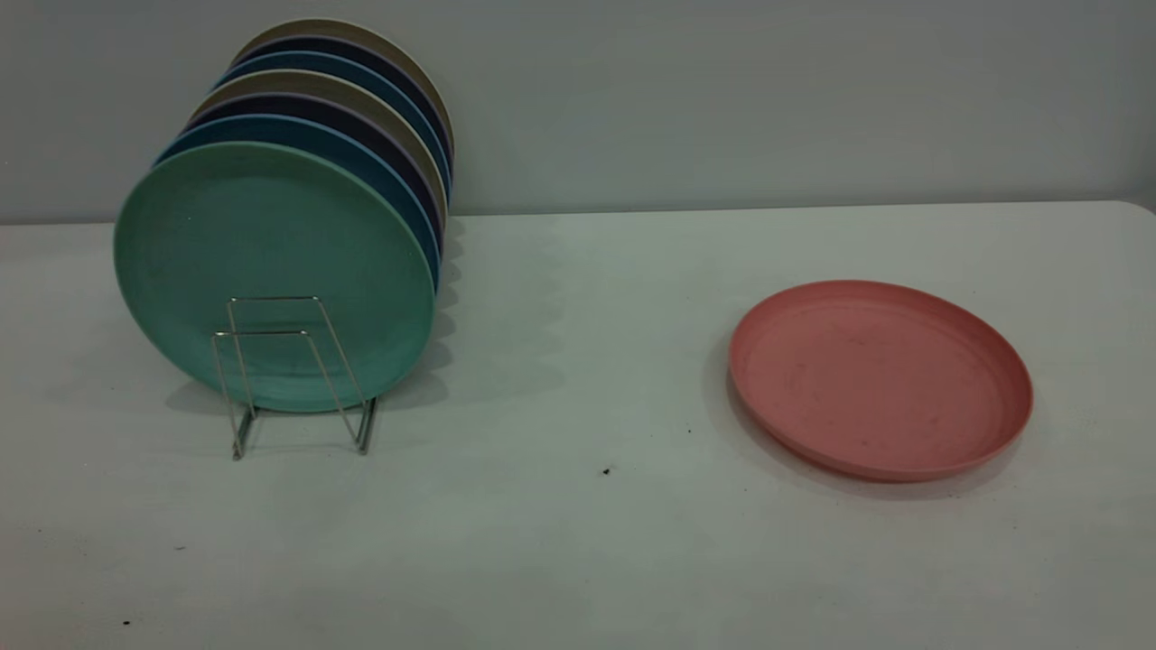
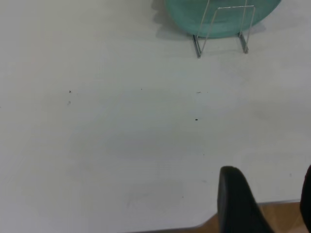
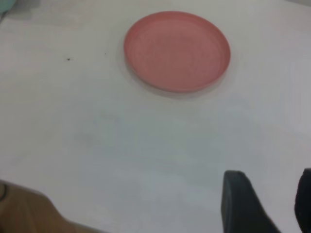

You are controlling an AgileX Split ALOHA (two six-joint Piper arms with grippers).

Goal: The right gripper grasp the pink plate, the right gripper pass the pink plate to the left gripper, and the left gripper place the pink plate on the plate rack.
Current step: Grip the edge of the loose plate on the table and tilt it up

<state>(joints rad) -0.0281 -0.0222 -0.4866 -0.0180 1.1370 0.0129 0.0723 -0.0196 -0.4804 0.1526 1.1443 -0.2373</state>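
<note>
On the white table [image 1: 578, 542], the pink plate [image 1: 880, 379] lies flat at my right side, untouched.
Well apart from it, at my left, the plate rack [image 1: 293, 370] holds a row of upright plates, a mint-green plate [image 1: 271, 271] foremost. My right gripper [image 3: 265, 204] hangs back from the pink plate, jaws spread and empty; my left gripper [image 2: 265, 201] hovers near the table's edge, jaws likewise spread.

Table [image 1: 578, 542]: pale white-grey top, scattered dark specks, set against a plain wall.

On it:
- Plate rack [image 1: 298, 379], thin silver wire, at 9 o'clock in the exterior view; holds a row of upright plates, mint-green plate [image 1: 271, 271] foremost.
- Pink plate [image 1: 880, 377], lying flat, rim up, at 3 o'clock; well apart from the rack.
</note>
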